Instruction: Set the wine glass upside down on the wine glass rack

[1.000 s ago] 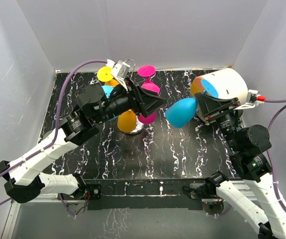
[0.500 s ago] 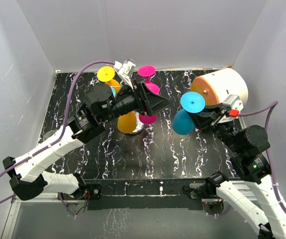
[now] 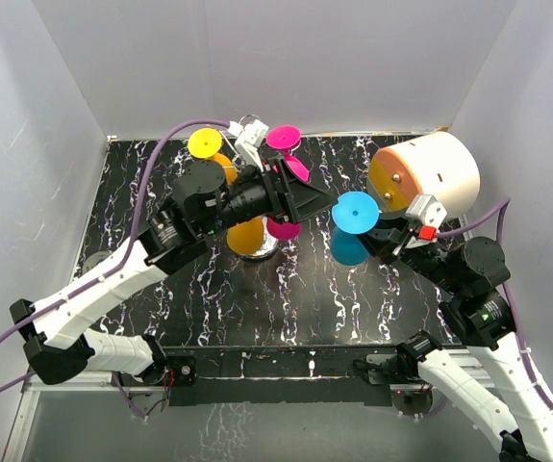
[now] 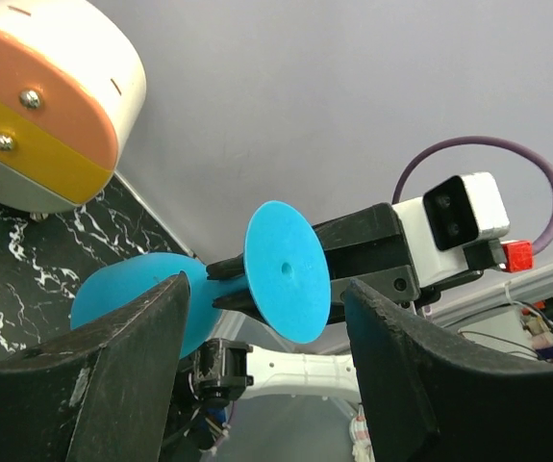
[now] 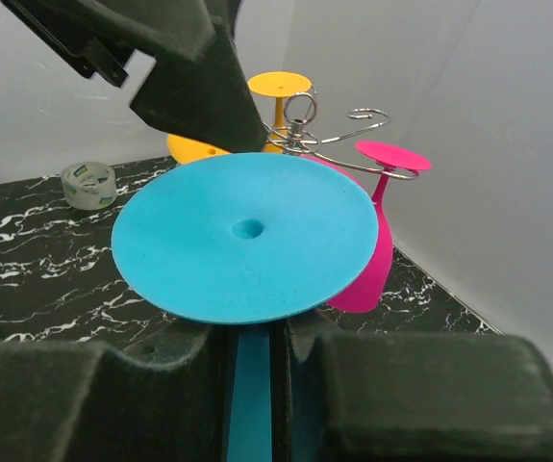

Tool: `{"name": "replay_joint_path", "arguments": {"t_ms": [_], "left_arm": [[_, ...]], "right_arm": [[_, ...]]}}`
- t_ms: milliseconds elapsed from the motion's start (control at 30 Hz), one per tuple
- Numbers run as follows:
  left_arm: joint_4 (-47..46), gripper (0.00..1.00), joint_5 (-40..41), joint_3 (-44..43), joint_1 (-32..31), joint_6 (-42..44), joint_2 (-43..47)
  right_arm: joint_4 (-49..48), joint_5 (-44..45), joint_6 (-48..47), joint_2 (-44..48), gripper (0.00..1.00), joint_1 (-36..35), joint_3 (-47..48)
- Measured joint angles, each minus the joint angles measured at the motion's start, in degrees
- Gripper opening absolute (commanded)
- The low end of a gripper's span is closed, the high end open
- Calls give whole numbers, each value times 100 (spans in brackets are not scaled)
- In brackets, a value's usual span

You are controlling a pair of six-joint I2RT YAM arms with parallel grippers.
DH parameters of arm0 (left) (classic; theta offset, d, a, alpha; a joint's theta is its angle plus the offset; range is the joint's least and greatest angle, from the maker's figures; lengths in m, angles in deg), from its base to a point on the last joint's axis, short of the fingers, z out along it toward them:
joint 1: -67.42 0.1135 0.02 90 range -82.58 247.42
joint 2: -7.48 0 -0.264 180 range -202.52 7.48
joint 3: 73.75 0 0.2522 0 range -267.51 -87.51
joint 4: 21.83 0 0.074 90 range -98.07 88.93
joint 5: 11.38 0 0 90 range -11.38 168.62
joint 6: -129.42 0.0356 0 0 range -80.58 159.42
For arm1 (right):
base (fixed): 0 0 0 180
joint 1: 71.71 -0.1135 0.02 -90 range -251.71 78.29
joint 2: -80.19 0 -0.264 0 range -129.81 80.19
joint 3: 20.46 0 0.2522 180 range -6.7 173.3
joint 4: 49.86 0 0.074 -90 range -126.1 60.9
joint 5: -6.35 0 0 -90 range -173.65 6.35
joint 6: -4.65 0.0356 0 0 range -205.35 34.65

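Right wrist view: the foot of the blue wine glass (image 5: 247, 236) hides its bowl, which the left wrist view shows. The right gripper (image 5: 254, 346) pinches its stem beside the rack (image 5: 298, 133), foot uppermost, axis near upright; the left gripper (image 4: 264, 298) gapes, empty.

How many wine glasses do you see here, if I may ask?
5. A blue wine glass in the right gripper; two pink glasses and two yellow-orange glasses on the wine glass rack. The left arm covers part of it, so more may be hidden.
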Motion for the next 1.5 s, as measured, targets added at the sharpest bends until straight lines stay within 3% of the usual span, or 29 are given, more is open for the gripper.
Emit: {"name": "replay_joint_path", "arguments": {"t_ms": [333,667,833,967,1100,1267,1500], "left_arm": [[197,42,-365,-87,-4,-334,-505],[-258,0,-966,-87,22,-887,-603],[-463,0,-1078,-74,39,-1185,-616],[-636,0,-1106,-28,42,-1373,-616],[-793,0,-1143,-33,50,-1429,-612],[-741,0,-1056,-127,66,-1375,-614],[-662,0,-1082,-833,483,-1235,-660]], "right_arm": [[13,-278,-83,-33,0,0,-2],[-20,-295,-157,-39,0,0,-2],[-120,-179,-205,31,0,-7,-11],[-151,-118,-122,76,38,-7,-11],[-28,129,155,105,58,2,-4],[181,350,439,225,71,0,61],[514,605,874,507,73,0,376]]}}
